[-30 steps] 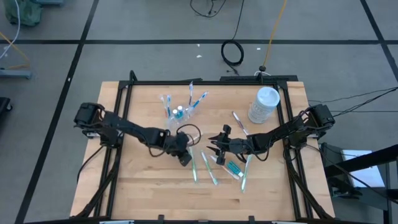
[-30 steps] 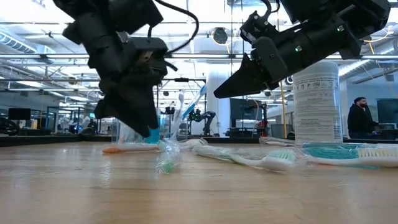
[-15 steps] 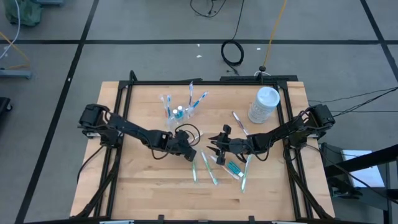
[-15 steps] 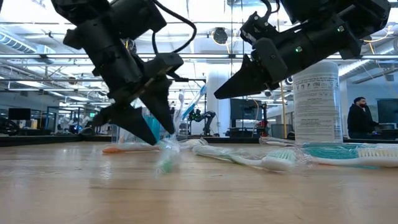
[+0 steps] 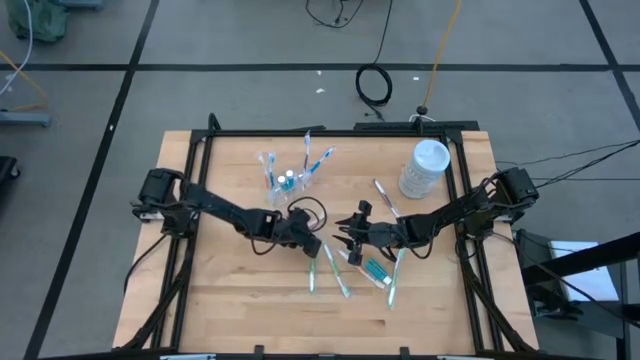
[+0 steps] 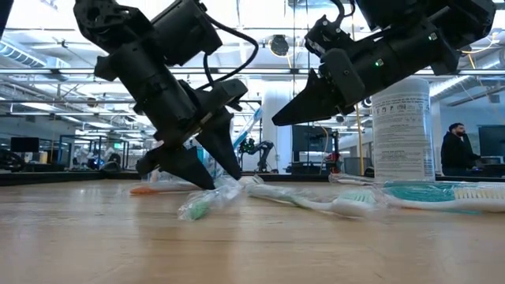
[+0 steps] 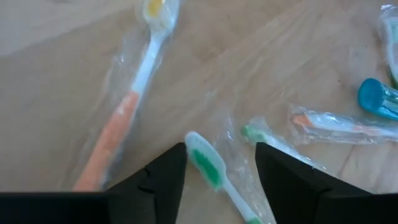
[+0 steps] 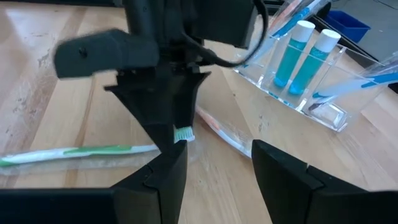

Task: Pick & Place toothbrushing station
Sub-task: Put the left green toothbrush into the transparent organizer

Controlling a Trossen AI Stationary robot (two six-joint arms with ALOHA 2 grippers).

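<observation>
Nearest us, our left gripper [image 6: 207, 175] straddles the green toothbrush [image 7: 214, 174] with fingers spread, our right gripper [image 5: 347, 228] hangs open just beside it, and beyond it stands the cup [image 8: 303, 81] holding two tubes [image 8: 296, 54].

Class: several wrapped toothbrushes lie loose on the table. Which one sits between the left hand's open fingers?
The green-and-white toothbrush: its green-bristled head lies between the left hand's fingers. The orange-handled toothbrush lies off to one side, outside them.
</observation>
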